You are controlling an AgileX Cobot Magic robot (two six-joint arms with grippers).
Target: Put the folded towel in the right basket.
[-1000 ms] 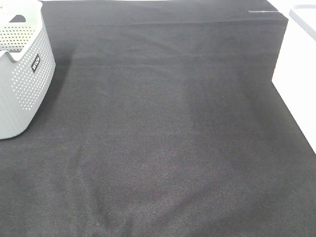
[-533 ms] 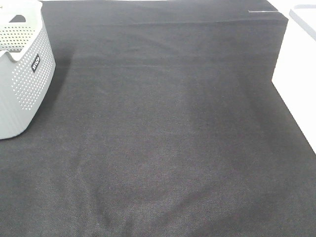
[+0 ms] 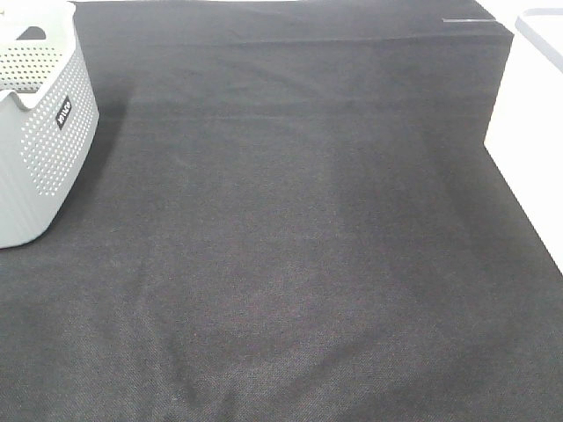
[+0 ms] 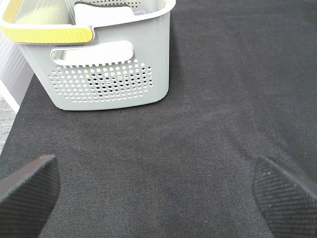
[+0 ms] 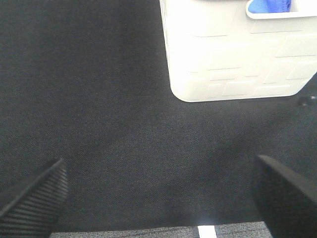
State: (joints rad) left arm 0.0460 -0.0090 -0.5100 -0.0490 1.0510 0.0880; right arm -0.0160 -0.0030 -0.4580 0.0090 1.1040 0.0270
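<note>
No folded towel lies on the black cloth. The right basket (image 5: 233,54) is white; a blue cloth (image 5: 270,5) shows through its handle hole in the right wrist view. Only its rim (image 3: 540,26) and part of its side show at the far right edge of the high view. My right gripper (image 5: 158,191) is open and empty, over the cloth short of this basket. My left gripper (image 4: 158,186) is open and empty, short of the grey perforated basket (image 4: 109,74). Something pale (image 4: 106,12) lies inside that basket. Neither gripper shows in the high view.
The grey basket (image 3: 40,132) stands at the far left of the black cloth (image 3: 299,237). It has a yellow part on its rim (image 4: 44,32). A white surface (image 3: 532,149) borders the cloth on the right.
</note>
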